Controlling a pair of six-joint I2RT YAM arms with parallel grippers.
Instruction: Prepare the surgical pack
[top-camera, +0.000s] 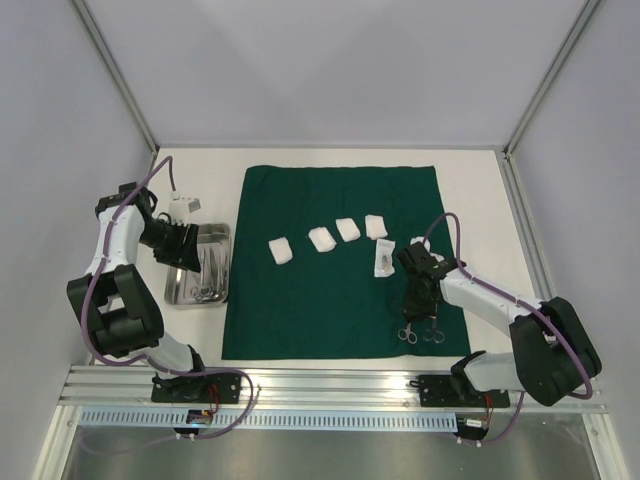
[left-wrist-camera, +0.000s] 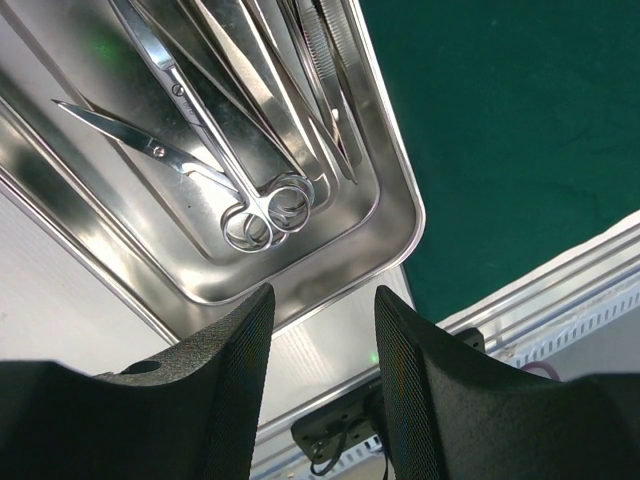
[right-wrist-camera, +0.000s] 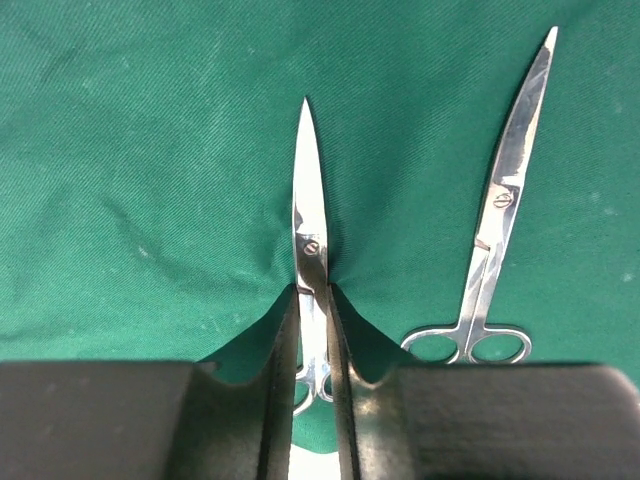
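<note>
The drape (top-camera: 330, 310) is dark green, finely woven. On it, the gauze pads (top-camera: 281, 250) are white and the scissors (right-wrist-camera: 309, 225) silver; beside it, the tray (top-camera: 180, 288) is mirror-bright steel.

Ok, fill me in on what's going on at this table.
The right gripper pinches one pair of scissors lying on the green drape, with a second pair beside it. The left gripper hangs open above the steel tray, which holds more instruments. Four gauze pads lie in a row on the drape.
</note>
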